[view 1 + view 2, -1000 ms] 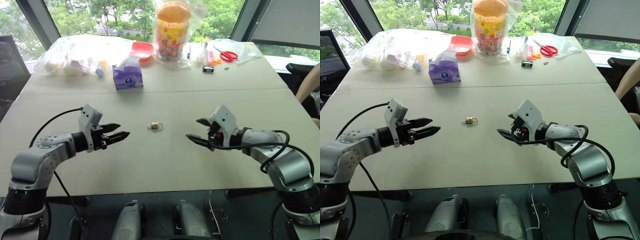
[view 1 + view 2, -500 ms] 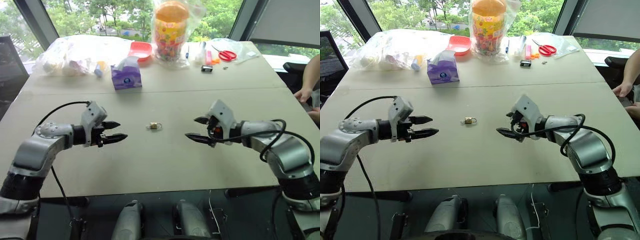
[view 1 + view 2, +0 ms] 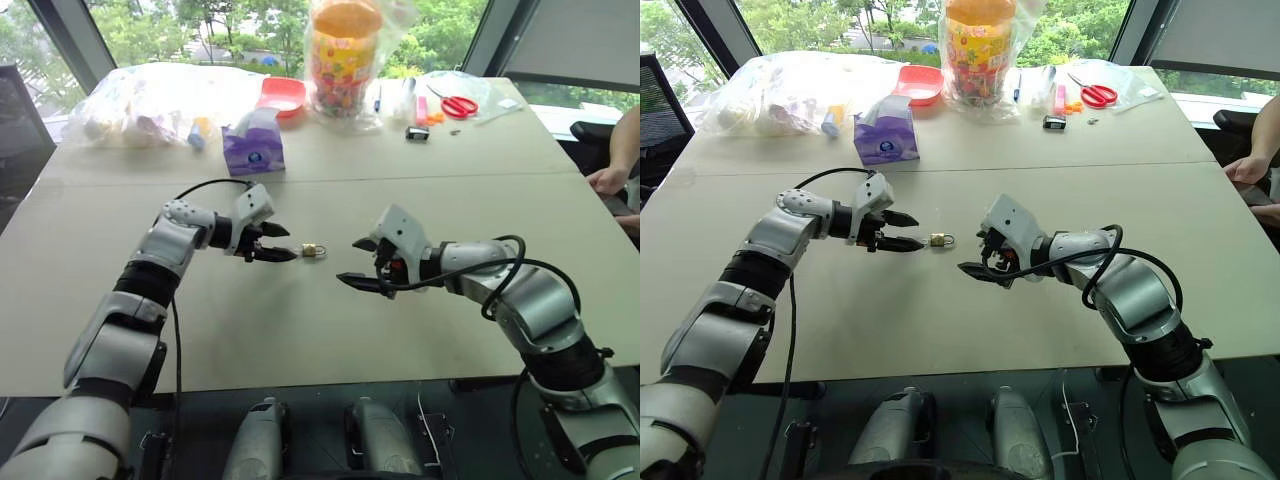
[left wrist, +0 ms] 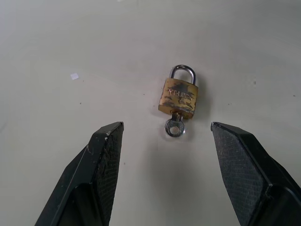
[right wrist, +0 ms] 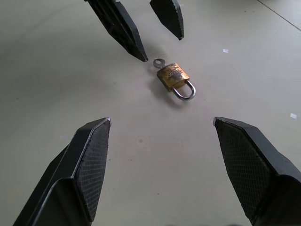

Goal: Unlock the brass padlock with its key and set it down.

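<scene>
The brass padlock (image 3: 313, 249) lies flat on the beige table (image 3: 300, 340) near its middle, shackle closed. The key (image 4: 175, 127) sticks in the lock's bottom, on the side toward my left gripper. My left gripper (image 3: 290, 244) is open, its tips just short of the key end, one finger (image 5: 123, 28) close beside the key ring. My right gripper (image 3: 346, 262) is open too, a little way off on the shackle side and pointing at the padlock (image 5: 172, 76). Neither gripper touches the lock.
Along the table's far edge stand a purple tissue box (image 3: 254, 150), a red bowl (image 3: 284, 96), a bagged candy jar (image 3: 343, 55), red scissors (image 3: 458, 107), plastic bags (image 3: 150, 105) and a small black-and-silver object (image 3: 417, 133). A person's hand (image 3: 608, 180) rests at the right edge.
My left gripper has swung forward and to the right, up to the padlock, and has rolled. My right gripper has slid a little left toward it. The padlock has not moved.
</scene>
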### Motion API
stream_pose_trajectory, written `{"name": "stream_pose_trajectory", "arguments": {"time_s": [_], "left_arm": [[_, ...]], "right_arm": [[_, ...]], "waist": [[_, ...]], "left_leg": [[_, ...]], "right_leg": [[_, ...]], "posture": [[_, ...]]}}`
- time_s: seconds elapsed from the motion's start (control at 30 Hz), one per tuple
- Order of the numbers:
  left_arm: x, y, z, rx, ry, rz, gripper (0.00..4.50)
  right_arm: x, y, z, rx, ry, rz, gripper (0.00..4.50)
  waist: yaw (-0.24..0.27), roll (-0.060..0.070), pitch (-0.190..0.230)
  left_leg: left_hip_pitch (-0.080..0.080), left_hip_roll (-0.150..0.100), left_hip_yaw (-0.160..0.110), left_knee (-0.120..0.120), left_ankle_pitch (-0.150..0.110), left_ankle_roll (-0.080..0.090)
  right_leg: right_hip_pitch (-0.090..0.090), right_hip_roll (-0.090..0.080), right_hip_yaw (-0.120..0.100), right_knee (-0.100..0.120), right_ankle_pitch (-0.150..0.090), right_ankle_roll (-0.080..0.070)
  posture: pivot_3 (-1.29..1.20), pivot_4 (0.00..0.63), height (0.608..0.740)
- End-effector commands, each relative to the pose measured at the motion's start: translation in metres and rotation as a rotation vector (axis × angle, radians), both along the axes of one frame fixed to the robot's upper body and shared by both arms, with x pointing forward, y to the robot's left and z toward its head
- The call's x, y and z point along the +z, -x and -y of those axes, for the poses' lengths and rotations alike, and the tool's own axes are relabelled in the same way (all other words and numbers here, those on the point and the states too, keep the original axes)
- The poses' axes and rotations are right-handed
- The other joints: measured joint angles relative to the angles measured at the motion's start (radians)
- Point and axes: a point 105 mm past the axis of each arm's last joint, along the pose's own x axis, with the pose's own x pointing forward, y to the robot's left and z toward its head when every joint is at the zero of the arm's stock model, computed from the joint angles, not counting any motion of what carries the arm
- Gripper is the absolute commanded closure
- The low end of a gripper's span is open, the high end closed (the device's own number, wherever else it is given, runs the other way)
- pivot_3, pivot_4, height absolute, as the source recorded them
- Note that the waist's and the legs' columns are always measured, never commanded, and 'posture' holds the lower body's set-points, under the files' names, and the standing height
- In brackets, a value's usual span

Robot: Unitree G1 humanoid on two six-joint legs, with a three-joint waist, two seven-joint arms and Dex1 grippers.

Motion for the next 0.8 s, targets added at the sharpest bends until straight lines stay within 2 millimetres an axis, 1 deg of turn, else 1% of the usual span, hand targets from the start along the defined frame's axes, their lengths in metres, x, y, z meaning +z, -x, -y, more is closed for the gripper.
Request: {"name": "stream_pose_trajectory", "arguments": {"time_s": [0.03,0.1,0.2,0.3,0.37,0.5,0.6,0.73,0.8], "left_arm": [[0.021,0.008,-0.015,-0.030,0.034,0.008,1.42],[0.021,0.020,-0.029,-0.039,0.011,-0.015,1.42],[0.024,0.040,-0.049,-0.035,-0.029,-0.040,1.42],[0.026,0.053,-0.061,-0.006,-0.063,-0.032,1.42],[0.029,0.059,-0.066,0.024,-0.063,-0.024,1.42],[0.031,0.069,-0.068,0.078,-0.050,-0.012,1.42],[0.028,0.075,-0.068,0.120,-0.031,-0.015,1.42],[0.023,0.084,-0.066,0.155,-0.007,-0.026,1.42],[0.022,0.086,-0.065,0.169,0.003,-0.028,1.42]], "right_arm": [[0.012,-0.012,-0.017,0.029,-0.003,0.094,0.86],[0.006,-0.020,-0.031,0.066,0.008,0.095,0.86],[0.001,-0.032,-0.051,0.129,0.017,0.093,0.86],[-0.005,-0.040,-0.062,0.190,0.047,0.083,0.86],[-0.012,-0.046,-0.066,0.222,0.081,0.074,0.86],[-0.023,-0.057,-0.070,0.251,0.131,0.050,0.86],[-0.033,-0.060,-0.072,0.294,0.188,0.030,0.86],[-0.047,-0.066,-0.068,0.304,0.279,0.009,0.86],[-0.049,-0.069,-0.068,0.309,0.288,-0.001,0.86]], "waist": [[-0.008,0.000,0.000],[-0.022,0.000,0.000],[-0.030,0.000,0.000],[-0.022,0.000,0.000],[-0.016,0.000,0.000],[-0.006,0.000,0.000],[-0.004,0.000,0.000],[-0.005,0.000,0.000],[-0.006,0.000,0.000]], "left_leg": [[0.000,0.001,0.001,0.000,0.000,0.000],[0.001,0.001,0.001,0.000,0.000,-0.001],[0.002,0.002,0.001,0.000,0.001,-0.001],[0.001,0.002,0.001,0.000,0.001,-0.001],[0.001,0.000,0.001,0.000,0.002,0.000],[0.001,0.000,0.001,0.001,0.002,0.000],[0.001,0.000,0.001,0.001,0.002,0.000],[0.002,0.000,0.001,0.001,0.002,0.000],[0.003,0.000,0.001,0.001,0.003,-0.001]], "right_leg": [[0.000,0.001,0.001,0.000,0.000,0.000],[-0.001,0.002,0.002,0.002,0.000,0.000],[-0.001,0.002,0.002,0.003,0.000,0.000],[-0.001,0.001,0.002,0.003,0.000,0.000],[0.000,0.000,0.002,0.003,0.000,0.000],[0.000,-0.001,0.002,0.003,0.001,0.001],[0.000,-0.001,0.002,0.004,0.001,0.002],[-0.001,-0.001,0.002,0.006,0.001,0.001],[0.000,-0.001,0.002,0.007,0.001,0.001]], "posture": [[0.00,0.150,0.740],[0.00,0.150,0.740],[0.00,0.150,0.740],[0.00,0.150,0.740],[0.00,0.150,0.740],[0.00,0.150,0.740],[0.00,0.150,0.740],[0.00,0.150,0.740],[0.00,0.150,0.740]]}}
